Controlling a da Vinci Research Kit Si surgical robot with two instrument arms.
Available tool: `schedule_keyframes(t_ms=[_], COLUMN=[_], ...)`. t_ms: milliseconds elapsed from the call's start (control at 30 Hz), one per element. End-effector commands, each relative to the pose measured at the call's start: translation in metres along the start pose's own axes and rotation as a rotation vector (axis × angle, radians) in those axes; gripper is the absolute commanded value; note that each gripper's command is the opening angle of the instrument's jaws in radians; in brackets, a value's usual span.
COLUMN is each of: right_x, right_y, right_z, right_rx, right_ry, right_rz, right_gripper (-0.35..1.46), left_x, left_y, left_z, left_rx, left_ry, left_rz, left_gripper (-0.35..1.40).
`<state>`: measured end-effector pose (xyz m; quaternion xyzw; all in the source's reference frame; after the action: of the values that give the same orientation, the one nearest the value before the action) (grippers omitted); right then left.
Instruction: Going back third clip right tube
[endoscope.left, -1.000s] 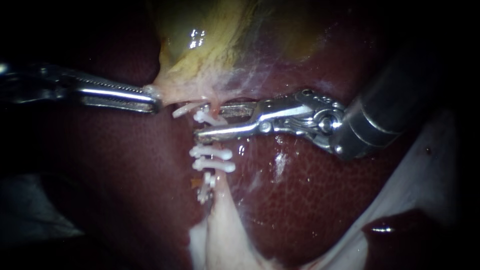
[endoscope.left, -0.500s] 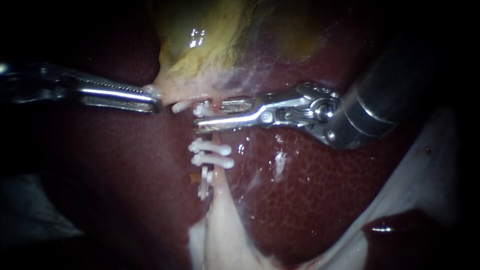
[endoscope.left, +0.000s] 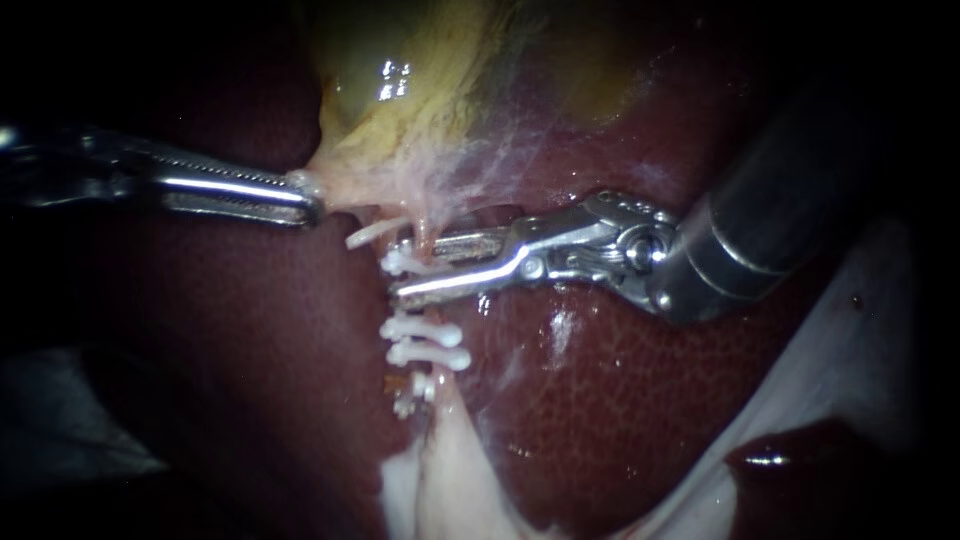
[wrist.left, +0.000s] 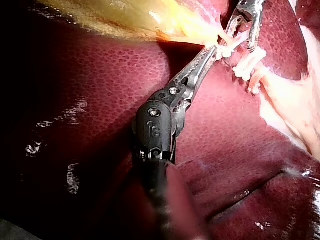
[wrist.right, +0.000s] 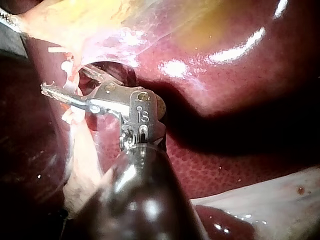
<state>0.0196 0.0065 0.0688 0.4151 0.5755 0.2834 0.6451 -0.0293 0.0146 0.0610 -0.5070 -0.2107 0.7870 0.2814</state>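
Note:
In the endoscope view my left instrument (endoscope.left: 300, 198) comes in from the left, its jaws shut on the pale edge of the gallbladder (endoscope.left: 420, 90). My right instrument (endoscope.left: 418, 267) stands open, its two jaws straddling the thin tube (endoscope.left: 428, 225) just under the gallbladder. A white clip (endoscope.left: 398, 263) lies on the tube between those jaws. Two more white clips (endoscope.left: 425, 342) sit across the tube just below, and a further one (endoscope.left: 412, 390) lower down. The left wrist view shows my left instrument (wrist.left: 214, 47) gripping the tissue. In the right wrist view my right instrument (wrist.right: 65, 80) shows a gap.
Dark red liver (endoscope.left: 600, 400) surrounds the tube on both sides. Pale white tissue (endoscope.left: 440, 470) fans out below the clips, and a white band (endoscope.left: 830, 370) runs along the lower right. The right instrument's thick shaft (endoscope.left: 780, 210) crosses the upper right.
My right instrument's jaws rose and narrowed, then dropped and spread wider around the top clip. The clipped tube has shifted slightly downward against the liver. The left instrument has held still.

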Motion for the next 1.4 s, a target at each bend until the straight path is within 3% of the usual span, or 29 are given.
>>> schedule_keyframes(t_ms=[33, 200, 333, 400, 667, 867, 1167, 1300, 1400], right_x=[-0.0003, -0.0016, -0.0019, -0.0019, -0.0019, -0.0013, -0.0005, -0.0005, -0.0004], right_y=[-0.0001, -0.0002, -0.0004, -0.0007, -0.001, -0.0011, -0.0024, -0.0036, -0.0054], right_z=[0.0004, 0.0016, 0.0023, 0.0025, 0.0026, -0.0001, -0.0054, -0.0075, -0.01], right_rx=[0.002, -0.013, -0.066, -0.077, -0.086, -0.14, -0.186, -0.182, -0.197], right_ry=[0.001, -0.017, -0.062, -0.08, -0.077, -0.112, -0.147, -0.16, -0.17], right_rz=[-0.024, -0.127, -0.204, -0.209, -0.21, -0.268, -0.391, -0.469, -0.567], right_gripper=[0.5, 0.5, 0.5, 0.5, 0.5, 0.5, 0.5, 0.5, 0.5], left_x=[0.0, 0.0, 0.0, 0.0, 0.0, -0.0001, -0.0001, -0.0001, -0.0001], left_y=[0.0, 0.0, 0.0, 0.0, 0.0, 0.0001, 0.0001, 0.0001, 0.0], left_z=[0.0, 0.0, 0.0, 0.0, 0.0, -0.0002, -0.0003, -0.0003, -0.0004], left_rx=[-0.001, -0.001, -0.001, -0.001, -0.001, -0.002, -0.002, -0.002, -0.003], left_ry=[0.0, 0.0, 0.0, 0.0, 0.0, 0.0, 0.0, 0.0, 0.0], left_rz=[0.0, 0.001, 0.001, 0.001, 0.001, 0.001, 0.001, 0.001, 0.001], left_gripper=[-0.35, -0.35, -0.35, -0.35, -0.35, -0.35, -0.35, -0.35, -0.35])
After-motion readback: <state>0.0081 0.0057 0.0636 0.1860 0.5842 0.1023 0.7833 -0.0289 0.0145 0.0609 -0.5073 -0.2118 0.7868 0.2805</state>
